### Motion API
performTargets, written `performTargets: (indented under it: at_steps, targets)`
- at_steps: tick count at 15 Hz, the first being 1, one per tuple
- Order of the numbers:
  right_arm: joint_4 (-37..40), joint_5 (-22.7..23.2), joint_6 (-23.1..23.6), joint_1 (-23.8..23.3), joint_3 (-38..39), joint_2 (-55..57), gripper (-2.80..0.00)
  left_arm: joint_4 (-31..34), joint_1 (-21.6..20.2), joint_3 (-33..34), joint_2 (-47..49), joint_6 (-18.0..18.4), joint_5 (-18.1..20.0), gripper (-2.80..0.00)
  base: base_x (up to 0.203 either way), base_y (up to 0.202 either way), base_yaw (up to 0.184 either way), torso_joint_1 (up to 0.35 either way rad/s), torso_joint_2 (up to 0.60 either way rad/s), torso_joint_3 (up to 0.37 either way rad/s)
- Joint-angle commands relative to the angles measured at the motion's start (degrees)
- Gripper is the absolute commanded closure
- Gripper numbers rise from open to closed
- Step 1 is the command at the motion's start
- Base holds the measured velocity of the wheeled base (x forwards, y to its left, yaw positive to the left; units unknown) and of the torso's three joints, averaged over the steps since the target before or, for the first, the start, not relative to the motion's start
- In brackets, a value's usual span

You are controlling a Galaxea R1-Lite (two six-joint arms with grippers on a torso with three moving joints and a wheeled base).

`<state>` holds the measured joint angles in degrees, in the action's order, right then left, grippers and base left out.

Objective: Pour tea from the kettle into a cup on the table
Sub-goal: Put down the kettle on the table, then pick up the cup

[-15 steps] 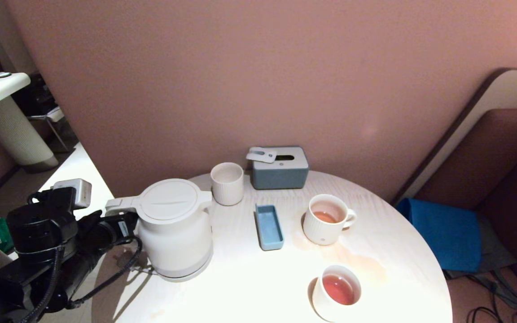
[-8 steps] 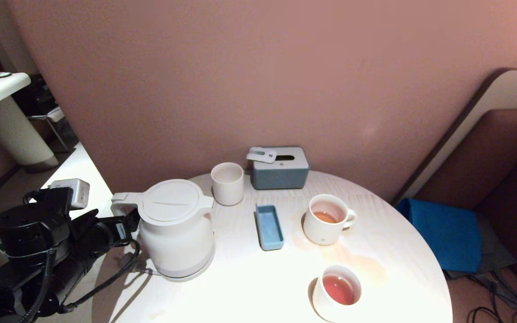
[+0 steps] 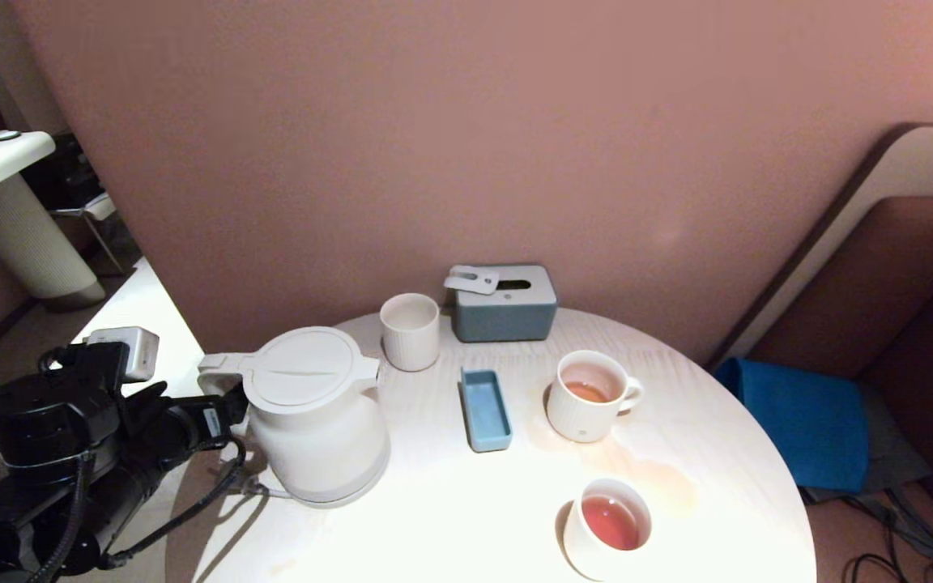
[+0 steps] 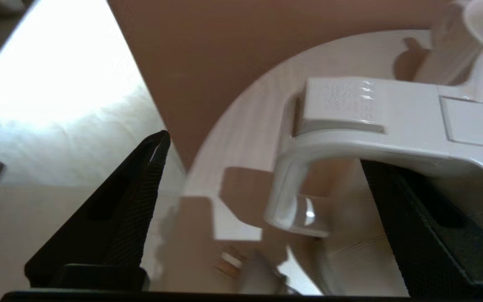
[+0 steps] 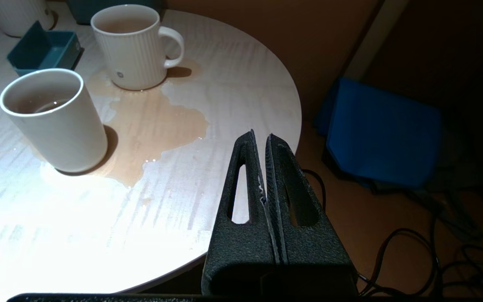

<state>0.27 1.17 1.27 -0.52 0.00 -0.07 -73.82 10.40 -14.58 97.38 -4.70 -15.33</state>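
Kettle (image 3: 317,421): upright on the worktop (image 3: 434,518), left of the cup (image 3: 588,397).
Cup: holds tea (image 3: 586,391).
Left gripper (image 4: 266,201): released, fingers spread either side of the kettle's handle.
Right gripper (image 5: 262,144): clenched, empty, beside the worktop's edge.

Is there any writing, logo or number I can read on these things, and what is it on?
None of the text can be read.
Ribbed cup: a tiny dark round mark near its base, too small to read.
Grey tissue box: a small round mark on its top, too small to read.
Left gripper: a small white label with marks, too blurred to read.
Kettle: no writing shows.
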Motion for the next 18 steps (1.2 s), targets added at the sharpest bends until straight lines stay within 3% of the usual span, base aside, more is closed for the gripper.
performTargets:
  at_steps: [1,11,14,18]
  targets:
    - [0.0,0.1,0.1,0.0,0.0,0.1,0.00,-0.4,-2.0,0.2,-0.2,1.1,-0.1,-2.80,0.000,0.000,0.000,0.000,0.00,0.000]
    - [0.0,0.1,0.1,0.0,0.0,0.1,0.00,-0.1,-1.9,10.4,-9.1,1.2,0.4,-2.80,0.000,0.000,0.000,0.000,0.00,0.000]
    - [0.0,0.1,0.1,0.0,0.0,0.1,0.00,0.3,-1.9,13.0,-13.0,1.6,3.9,-2.80,0.000,0.000,0.000,0.000,0.00,0.000]
    - [0.0,0.1,0.1,0.0,0.0,0.1,0.00,1.2,-1.8,14.6,-17.2,4.0,4.3,-2.80,0.000,0.000,0.000,0.000,0.00,0.000]
